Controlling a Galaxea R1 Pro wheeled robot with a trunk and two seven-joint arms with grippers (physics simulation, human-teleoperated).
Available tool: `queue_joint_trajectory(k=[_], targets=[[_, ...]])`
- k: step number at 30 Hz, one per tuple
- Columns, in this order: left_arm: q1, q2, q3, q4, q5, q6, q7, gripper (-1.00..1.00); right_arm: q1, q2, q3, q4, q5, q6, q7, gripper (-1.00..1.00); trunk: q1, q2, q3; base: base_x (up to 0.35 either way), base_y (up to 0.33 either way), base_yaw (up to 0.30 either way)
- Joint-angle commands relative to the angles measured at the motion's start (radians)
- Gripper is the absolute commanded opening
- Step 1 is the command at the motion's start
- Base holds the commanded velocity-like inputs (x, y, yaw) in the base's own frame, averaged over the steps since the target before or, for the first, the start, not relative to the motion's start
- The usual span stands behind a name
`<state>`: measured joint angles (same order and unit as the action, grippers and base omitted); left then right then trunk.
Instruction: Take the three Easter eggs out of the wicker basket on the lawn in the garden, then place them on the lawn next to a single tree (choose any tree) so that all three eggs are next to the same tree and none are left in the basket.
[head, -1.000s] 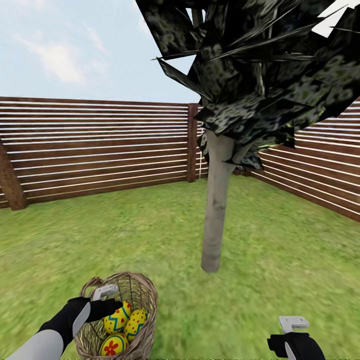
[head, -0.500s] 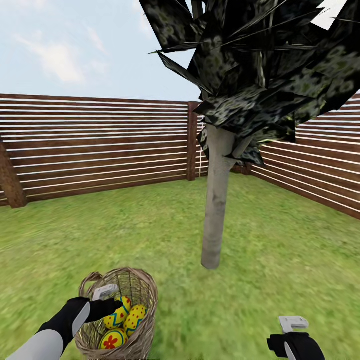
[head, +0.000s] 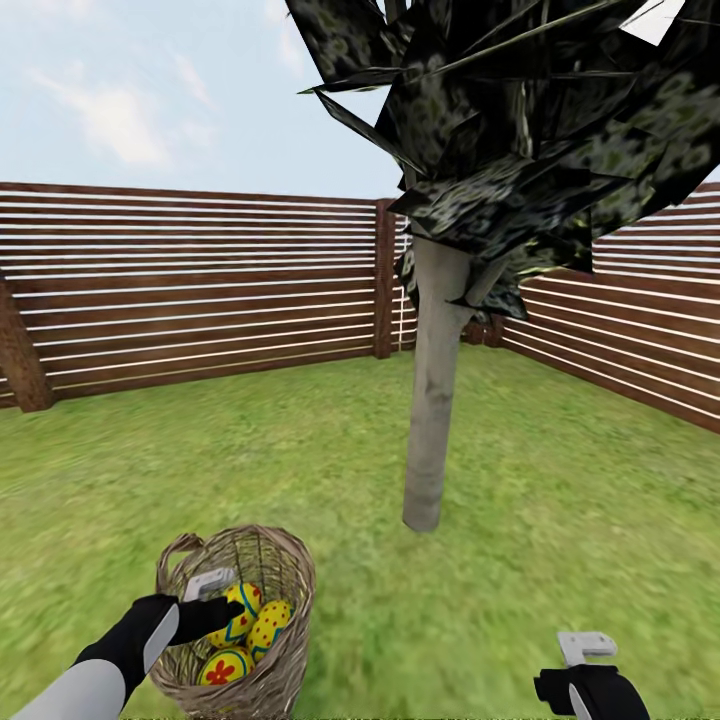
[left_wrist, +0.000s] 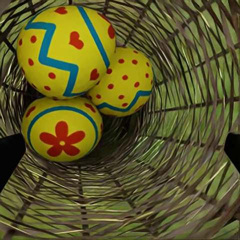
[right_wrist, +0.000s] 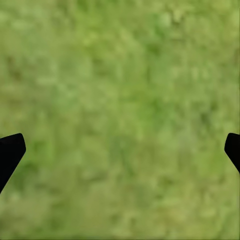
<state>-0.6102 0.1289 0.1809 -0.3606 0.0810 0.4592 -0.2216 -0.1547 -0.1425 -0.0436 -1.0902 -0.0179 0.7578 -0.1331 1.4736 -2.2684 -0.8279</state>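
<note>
Grey forearm (head: 75, 690), black wrist, white bracket

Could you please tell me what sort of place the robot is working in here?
It looks like a fenced garden outdoors: green lawn underfoot, a brown horizontal-slat wooden fence around it, and a tree standing under open sky.

Brown horizontal-slat wooden fence (head: 200, 290) across middle of frame, corner post (head: 384, 282) centre, second run angling down to right edge. Slanted brace post (head: 20, 360) at left edge. Pale blue sky, soft white clouds (head: 110, 120) upper left. Even daylight
</note>
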Motion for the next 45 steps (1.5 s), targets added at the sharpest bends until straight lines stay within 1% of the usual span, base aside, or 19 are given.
queue_joint_trajectory(k=[1,12,14,16,19,33,36,38,40,42,44,45], targets=[[0.000,0.000,0.005,-0.001,0.009,0.009,-0.001,1.00,0.000,0.000,0.001,-0.001,-0.002,0.005,-0.004,1.00,0.004,-0.008,-0.004,0.000,0.000,0.000],[0.000,0.000,0.005,-0.002,0.009,0.007,-0.001,1.00,-0.001,0.001,0.001,-0.001,-0.002,0.005,-0.003,1.00,0.046,-0.085,-0.039,0.000,0.000,0.000],[0.000,0.000,0.009,-0.002,0.009,0.007,-0.001,1.00,-0.001,0.001,0.002,-0.001,-0.002,0.005,-0.003,1.00,0.054,-0.099,-0.045,0.000,0.000,0.000],[0.000,0.000,0.020,-0.002,0.008,0.007,-0.001,1.00,0.000,0.001,0.002,-0.001,-0.002,0.005,-0.003,1.00,0.061,-0.113,-0.051,0.000,0.000,0.000],[0.000,0.000,0.023,-0.002,0.008,0.007,-0.001,1.00,-0.001,0.001,0.002,-0.001,-0.002,0.005,-0.003,1.00,0.073,-0.134,-0.061,0.000,0.000,0.000],[0.000,0.001,0.025,-0.003,0.009,0.006,-0.001,1.00,-0.001,0.001,0.002,0.004,-0.002,0.005,-0.004,1.00,0.126,-0.232,-0.105,0.000,0.000,0.000],[0.000,0.003,0.026,-0.003,0.009,0.004,-0.001,1.00,-0.001,0.002,0.002,0.004,-0.002,0.005,-0.004,1.00,0.128,-0.232,-0.116,0.000,0.000,0.000],[0.000,0.003,0.053,-0.003,0.008,0.004,-0.001,1.00,0.000,0.003,0.002,0.004,-0.002,0.005,-0.004,1.00,0.129,-0.233,-0.124,0.000,0.000,0.000],[0.000,0.003,0.065,-0.004,0.008,0.004,-0.001,1.00,-0.001,0.005,0.002,0.004,-0.002,0.005,-0.004,1.00,0.130,-0.233,-0.132,0.000,0.000,0.000],[0.000,0.004,0.067,-0.006,0.008,0.004,-0.001,1.00,-0.001,0.006,0.001,0.015,-0.002,0.004,-0.004,1.00,0.130,-0.234,-0.139,0.000,0.000,0.000],[0.000,0.008,0.068,-0.008,0.008,0.004,-0.001,1.00,-0.001,0.006,0.001,0.020,-0.001,0.003,-0.003,1.00,0.130,-0.234,-0.139,0.000,0.000,0.000],[0.000,0.014,0.068,-0.011,0.008,0.004,-0.001,1.00,-0.001,0.006,0.001,0.020,-0.001,0.003,-0.003,1.00,0.130,-0.234,-0.139,0.000,0.000,0.000]])
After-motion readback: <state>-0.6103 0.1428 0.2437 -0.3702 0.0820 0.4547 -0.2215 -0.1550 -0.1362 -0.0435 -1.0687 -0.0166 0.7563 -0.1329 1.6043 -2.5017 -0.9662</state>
